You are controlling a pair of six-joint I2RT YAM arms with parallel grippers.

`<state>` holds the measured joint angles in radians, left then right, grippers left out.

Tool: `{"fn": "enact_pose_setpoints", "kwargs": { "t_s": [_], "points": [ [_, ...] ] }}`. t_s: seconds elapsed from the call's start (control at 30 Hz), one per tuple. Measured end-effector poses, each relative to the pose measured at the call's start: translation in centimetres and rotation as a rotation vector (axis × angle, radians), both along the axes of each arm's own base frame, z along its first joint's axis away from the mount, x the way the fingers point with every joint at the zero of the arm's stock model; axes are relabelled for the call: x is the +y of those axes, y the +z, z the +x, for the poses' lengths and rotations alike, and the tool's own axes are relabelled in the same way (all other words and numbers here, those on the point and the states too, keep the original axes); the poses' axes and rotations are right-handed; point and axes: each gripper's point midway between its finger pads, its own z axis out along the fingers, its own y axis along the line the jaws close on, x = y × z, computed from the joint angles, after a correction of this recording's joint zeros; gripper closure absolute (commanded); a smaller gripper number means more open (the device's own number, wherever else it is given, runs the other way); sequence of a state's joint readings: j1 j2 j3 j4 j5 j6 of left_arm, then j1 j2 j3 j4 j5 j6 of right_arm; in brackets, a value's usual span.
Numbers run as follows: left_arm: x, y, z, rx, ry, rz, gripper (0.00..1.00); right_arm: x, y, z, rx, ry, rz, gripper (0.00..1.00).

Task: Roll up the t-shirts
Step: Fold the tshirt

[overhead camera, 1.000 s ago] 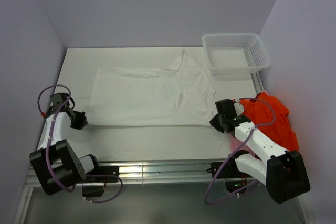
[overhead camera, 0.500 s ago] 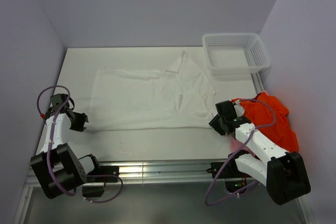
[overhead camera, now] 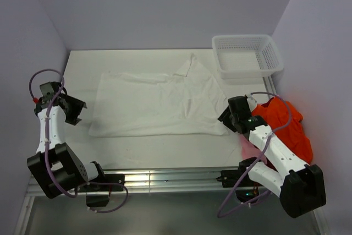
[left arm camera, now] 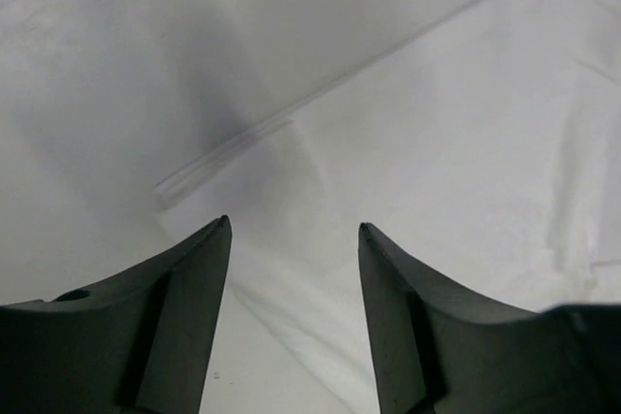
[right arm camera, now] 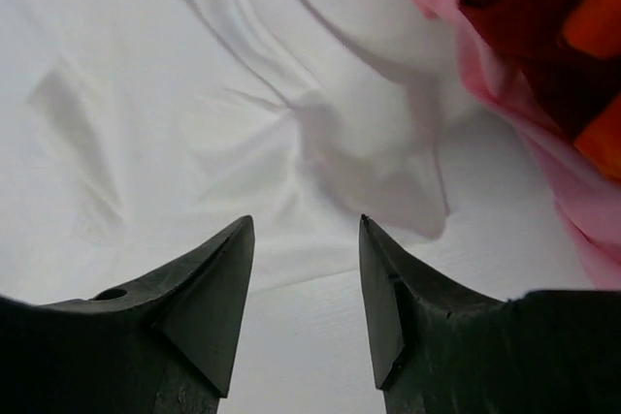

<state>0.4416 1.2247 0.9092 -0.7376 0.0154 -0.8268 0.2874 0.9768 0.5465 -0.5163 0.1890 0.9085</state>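
Left claw [left arm camera: 294, 227] and right claw [right arm camera: 307, 220], clenched a second ago, now stand released and empty beside the white shirt [overhead camera: 159, 100] spread on the table [overhead camera: 165, 149].

One white t-shirt [overhead camera: 159, 103] lies at centre, one mesh basket [overhead camera: 245, 73] at upper right. The orange-red heap [overhead camera: 289, 130] at right hides its shirt count.
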Motion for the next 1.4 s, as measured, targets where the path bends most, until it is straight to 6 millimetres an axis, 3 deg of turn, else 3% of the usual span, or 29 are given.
{"fn": "enact_pose_setpoints", "kwargs": {
  "t_s": [0.07, 0.13, 0.27, 0.3, 0.43, 0.5, 0.63, 0.9, 1.03, 1.17, 1.4],
  "points": [
    [-0.2, 1.1, 1.6, -0.048, -0.055, -0.010, 0.34, 0.3, 1.7, 1.1, -0.056, 0.035, -0.002, 0.41],
    [-0.4, 2.5, 3.1, -0.107, -0.115, -0.014, 0.01, 0.8, 3.3, 2.0, -0.109, 0.065, 0.004, 0.34],
    [-0.7, 6.1, 6.5, -0.240, -0.197, -0.012, 0.00, 1.7, 6.5, 4.1, -0.219, 0.127, 0.012, 0.21],
    [-0.6, 6.9, 7.3, -0.258, -0.210, -0.010, 0.00, 2.0, 7.2, 4.6, -0.246, 0.140, 0.015, 0.09],
    [0.1, 9.8, 11.6, -0.337, -0.258, 0.017, 0.00, 3.0, 9.9, 7.0, -0.309, 0.182, 0.018, 0.09],
    [0.4, 10.1, 13.4, -0.354, -0.273, 0.020, 0.02, 3.5, 11.1, 8.6, -0.328, 0.197, 0.014, 0.18],
    [0.7, 8.3, 17.2, -0.335, -0.286, -0.017, 0.06, 4.5, 13.2, 12.1, -0.357, 0.220, -0.001, 0.26],
    [1.0, 0.9, 24.9, -0.251, -0.267, -0.159, 0.16, 6.6, 14.4, 19.6, -0.361, 0.243, -0.022, 0.33],
    [1.3, -1.6, 27.9, -0.240, -0.263, -0.188, 0.18, 8.0, 13.0, 23.6, -0.341, 0.254, -0.019, 0.36],
    [1.1, -2.6, 30.2, -0.257, -0.272, -0.194, 0.21, 9.3, 10.7, 27.3, -0.311, 0.262, -0.018, 0.37],
    [-0.4, -3.5, 31.7, -0.265, -0.312, -0.201, 0.28, 11.2, 7.6, 32.4, -0.297, 0.290, -0.014, 0.38]
  ]
}}
